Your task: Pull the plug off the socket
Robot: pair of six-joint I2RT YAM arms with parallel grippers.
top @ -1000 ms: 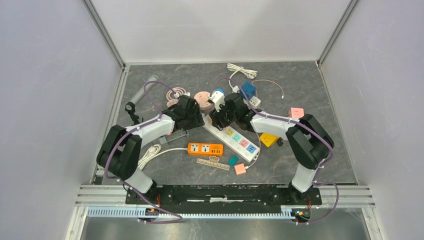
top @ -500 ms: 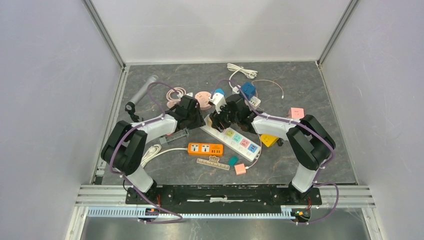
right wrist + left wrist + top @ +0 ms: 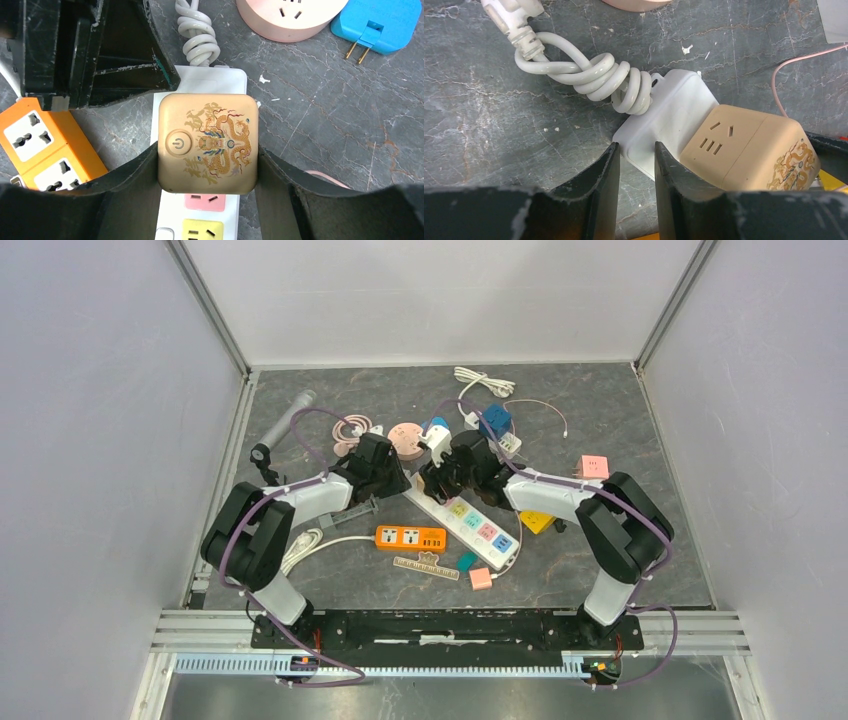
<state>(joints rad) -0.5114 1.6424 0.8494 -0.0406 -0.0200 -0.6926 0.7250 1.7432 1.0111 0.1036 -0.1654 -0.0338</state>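
**Top view.** On the grey table (image 3: 620, 410), near the middle, a white power strip (image 3: 478, 523) lying on a slant. At its far-left end, right gripper (image 3: 436, 478) reaching in from the right and left gripper (image 3: 398, 480) from the left, tips near each other. Plug (image 3: 207, 142) mostly hidden here under the right gripper's black body. Orange strip (image 3: 411, 537) just in front, cables and adapters behind. Barer tabletop towards the far right corner.

**Left wrist view.** Tan cube plug seated on the strip, right of the fingertips, not between them. Fingers (image 3: 611, 165) held a narrow gap apart, the strip's corner showing in that gap. Cannot tell whether pinching it or only resting there. Coiled white cable (image 3: 594, 75) leaving the strip's end towards upper left. Bare stone to the left. Plug's far side cut off by a black part at the right edge.

**Right wrist view.** Plug centred, dragon pattern and power button facing up. Pinched on its left and right sides by both fingers (image 3: 125, 175), pressed flush against it. Strip underneath, pink and yellow sockets just below the plug, cut by the bottom edge. Left gripper's black body at upper left, over the strip's corner. Pink round socket (image 3: 287, 17) and blue adapter (image 3: 380, 22) at the top, close together. Bare table to the right.
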